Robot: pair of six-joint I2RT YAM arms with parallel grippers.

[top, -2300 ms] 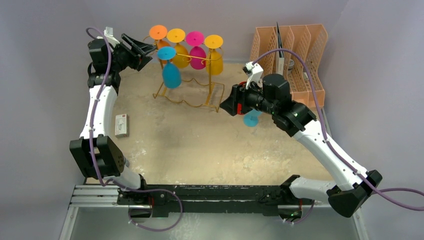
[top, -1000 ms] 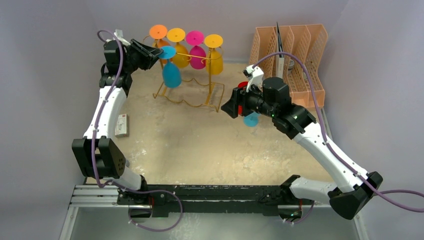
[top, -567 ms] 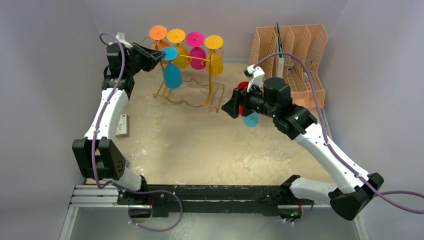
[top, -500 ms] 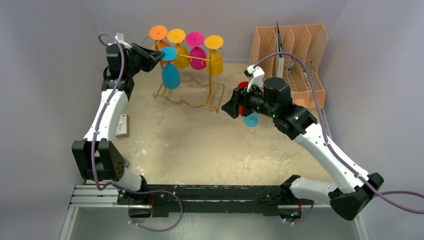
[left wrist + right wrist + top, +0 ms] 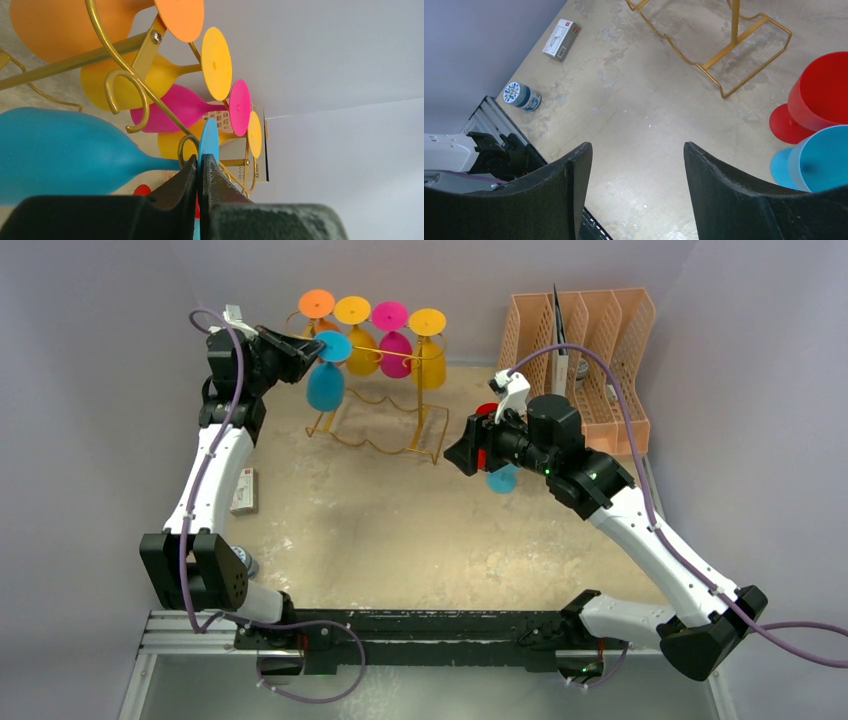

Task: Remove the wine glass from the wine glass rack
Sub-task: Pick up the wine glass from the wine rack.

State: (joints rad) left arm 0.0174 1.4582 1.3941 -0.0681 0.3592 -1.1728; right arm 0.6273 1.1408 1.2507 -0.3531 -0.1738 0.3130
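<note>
The gold wire wine glass rack (image 5: 415,435) stands at the back of the table, with orange (image 5: 317,305), yellow (image 5: 352,312), pink (image 5: 390,317) and another yellow glass hanging upside down from it. At its left end hangs a blue wine glass (image 5: 325,387). My left gripper (image 5: 308,346) is shut on the glass's foot disc (image 5: 209,140), its jaws pinching the disc edge-on beside a curled hook (image 5: 186,145) of the rack. My right gripper (image 5: 636,147) stands open above bare table, right of the rack base (image 5: 724,55), holding nothing.
A red glass (image 5: 819,92) and a blue glass (image 5: 819,160) stand upright on the table under the right arm. A peach lattice organiser (image 5: 590,350) stands at the back right. A small white box (image 5: 242,490) and a patterned tin (image 5: 521,96) lie on the left side.
My left gripper reached the blue glass's foot and shut on it. It then drew back to the left, and the glass moved left with it. The right arm stayed put.
</note>
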